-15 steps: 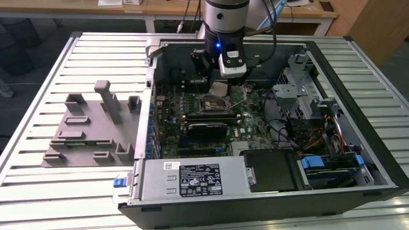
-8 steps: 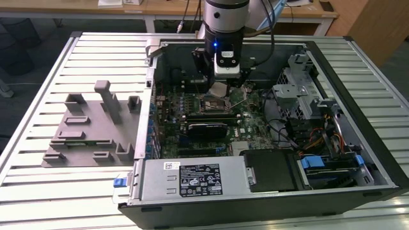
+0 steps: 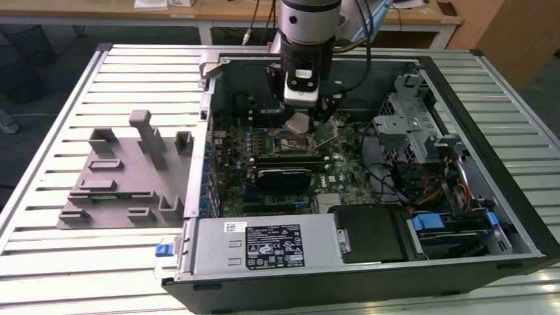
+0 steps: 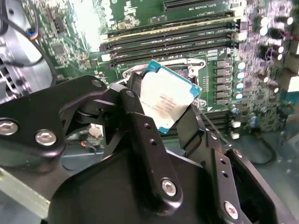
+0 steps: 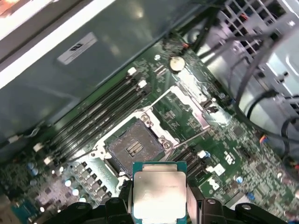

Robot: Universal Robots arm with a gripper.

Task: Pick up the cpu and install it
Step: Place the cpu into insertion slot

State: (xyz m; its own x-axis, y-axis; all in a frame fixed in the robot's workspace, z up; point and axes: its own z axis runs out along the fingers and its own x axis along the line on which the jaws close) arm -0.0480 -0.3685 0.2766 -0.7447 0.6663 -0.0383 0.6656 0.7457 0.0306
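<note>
slatted metal counter [image 3: 149, 65] carries an open pc case [image 3: 350, 292] lying on its side. grey fixture [image 3: 114, 184] sits beside it on the exterior view's left. arm [image 3: 309, 26] reaches down into the case over the green mobo [image 3: 350, 167]. gripper [image 3: 306, 126] hangs just above the black socket [image 5: 133, 147], contacts exposed, frame flipped open. fingers [image 4: 138, 112] clamped on the cpu [image 4: 166, 100] by two opposite edges, w/ its metal lid visible in both wrist views. cpu is held in the air, tilted, near the socket but apart from it, not seated.
</note>
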